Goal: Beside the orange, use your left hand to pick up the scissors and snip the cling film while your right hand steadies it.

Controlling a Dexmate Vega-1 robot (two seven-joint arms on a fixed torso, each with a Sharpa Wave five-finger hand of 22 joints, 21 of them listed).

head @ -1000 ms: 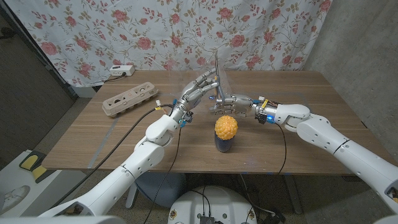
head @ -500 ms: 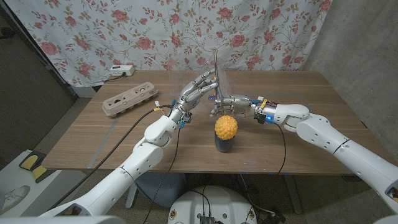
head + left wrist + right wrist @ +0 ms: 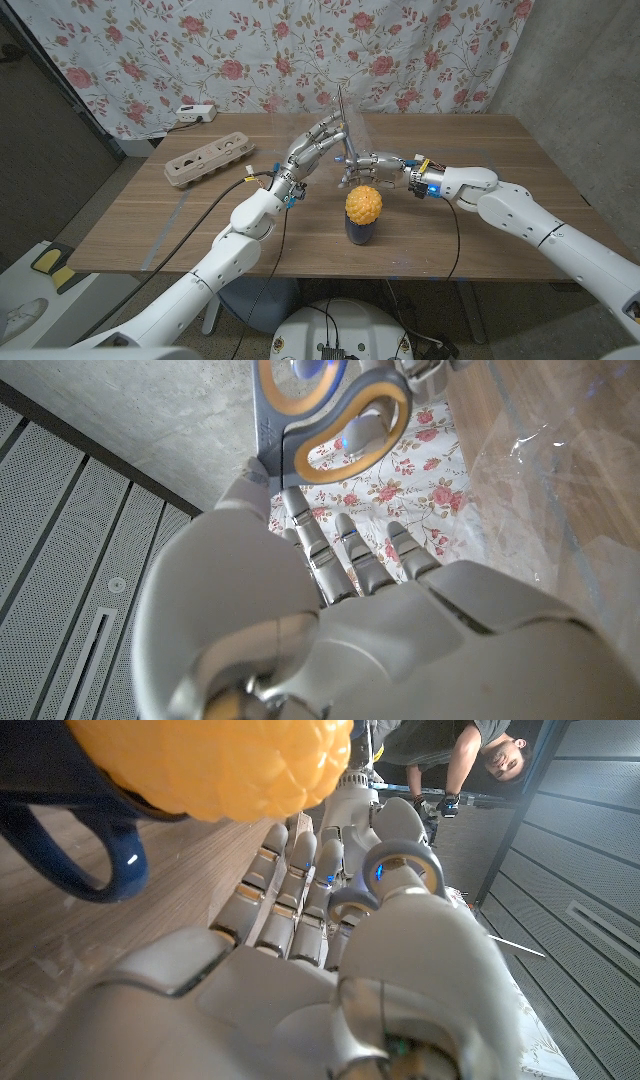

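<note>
One orange (image 3: 363, 204) sits nearest on the wooden table (image 3: 150, 230), perched on one dark blue mug (image 3: 360, 232); in the right wrist view the orange (image 3: 215, 760) has a bumpy skin and the mug (image 3: 60, 840) shows its handle.

Just behind it, two hands meet near the table's middle. The left hand (image 3: 312, 148) reaches in with its fingers raised and reaching toward one pair of scissors (image 3: 343, 125), whose blades stand tilted above the hand. The left wrist view shows the scissors (image 3: 330, 405) with grey loops lined in orange, held by the right hand; how far the blades are parted cannot be made out.

The right hand (image 3: 378, 168) lies opposite, fingers stretched toward the left hand and close together. From the right wrist, the right hand (image 3: 300, 950) shows its fingers side by side, with the scissors' loops at the thumb.

The cling film (image 3: 545, 490) is a faint clear sheet in the air by the hands, its edges hard to trace.

Farther left lies one egg carton (image 3: 208, 160), and by the flowered curtain (image 3: 250, 50) one white power strip (image 3: 196, 113). One person (image 3: 450, 750) is cut off at the right wrist view's edge.
</note>
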